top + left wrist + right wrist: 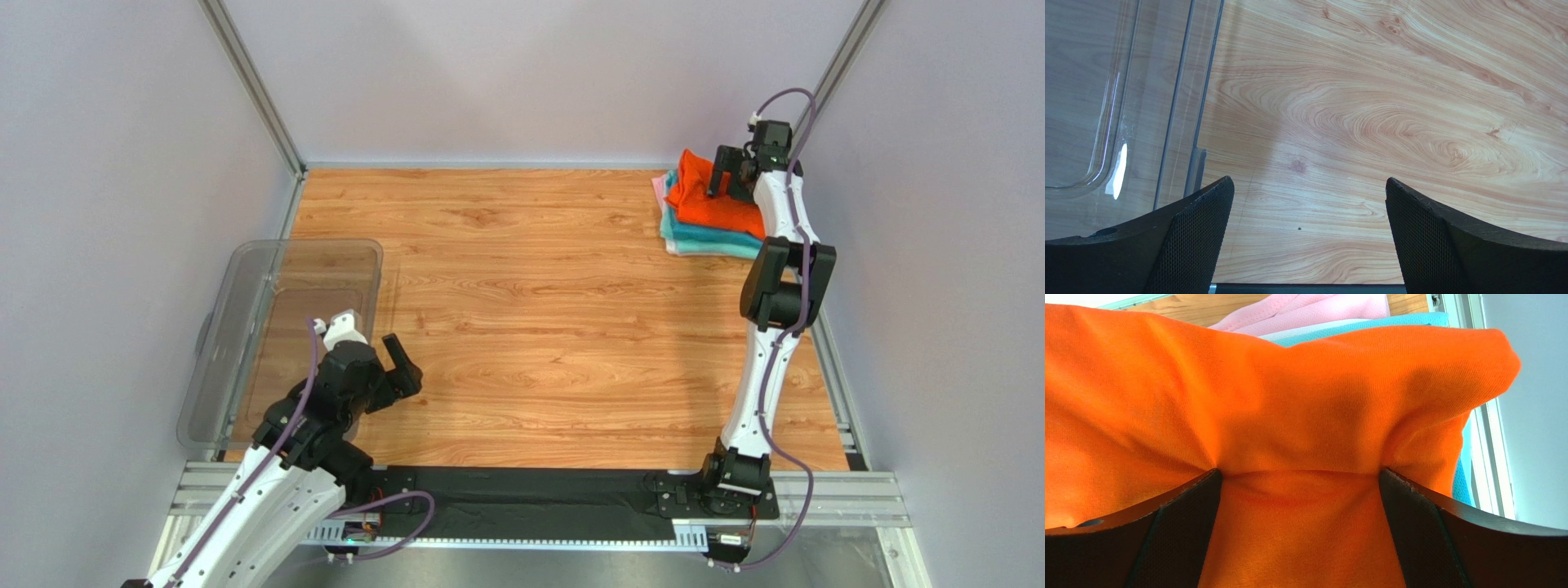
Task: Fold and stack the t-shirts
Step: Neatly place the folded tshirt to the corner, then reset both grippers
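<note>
Top view: the orange t-shirt lay on a teal t-shirt, with a pink t-shirt edge poking out behind. All were piled at the far right corner of the bench. The right arm was extended to the pile, with the right end effector down on the orange one (jaw gap hard to read from here). The left end effector hung low over bare bench just beside the clear tub. Only this view gave both arms and the pile's place.

Left wrist: the left end effector was spread wide and held nothing, with wood grain below. The tub's wall and rim were at the left.

Right wrist: the right end effector had its jaws wide apart. Its fingertips pushed into the orange t-shirt, the cloth puckered at each tip and a fold between them (pressed, not pinched). Pink and teal edges showed beyond, a close-up the top view lacked.
</note>
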`<state>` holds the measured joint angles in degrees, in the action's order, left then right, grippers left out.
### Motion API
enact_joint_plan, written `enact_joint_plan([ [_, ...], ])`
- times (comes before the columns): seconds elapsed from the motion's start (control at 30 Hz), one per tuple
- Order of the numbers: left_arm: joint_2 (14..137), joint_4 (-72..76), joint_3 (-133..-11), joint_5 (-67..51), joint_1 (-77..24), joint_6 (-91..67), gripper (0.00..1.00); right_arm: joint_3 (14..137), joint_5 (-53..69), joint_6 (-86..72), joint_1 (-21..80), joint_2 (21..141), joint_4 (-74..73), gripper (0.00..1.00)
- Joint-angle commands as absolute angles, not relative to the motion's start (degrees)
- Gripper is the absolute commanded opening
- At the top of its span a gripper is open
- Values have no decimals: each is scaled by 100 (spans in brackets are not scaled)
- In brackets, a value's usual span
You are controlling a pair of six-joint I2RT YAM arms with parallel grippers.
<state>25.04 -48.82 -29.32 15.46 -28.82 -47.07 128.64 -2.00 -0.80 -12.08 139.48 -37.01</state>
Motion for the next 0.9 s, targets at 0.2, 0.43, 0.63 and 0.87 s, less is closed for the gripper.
enact_joint_plan([
  [0.2, 2505, -4966, -3190, 1644, -2883, -4755, 100, 13149, 360, -88, -1187, 13115, -3849, 100],
  [0.43, 2417, -4975, -3217, 1573, -2892, -4737, 100, 11789, 44, -710, -958, 11059, -3946, 100],
  [0.63, 2224, -4983, -3278, 1503, -2883, -4667, 100, 8463, -376, -1502, -475, 8678, -3165, 100],
  [0.87, 2083, -4720, -3234, 1240, -2883, -4465, 100, 5807, -782, -2284, 184, 6489, -3234, 100],
])
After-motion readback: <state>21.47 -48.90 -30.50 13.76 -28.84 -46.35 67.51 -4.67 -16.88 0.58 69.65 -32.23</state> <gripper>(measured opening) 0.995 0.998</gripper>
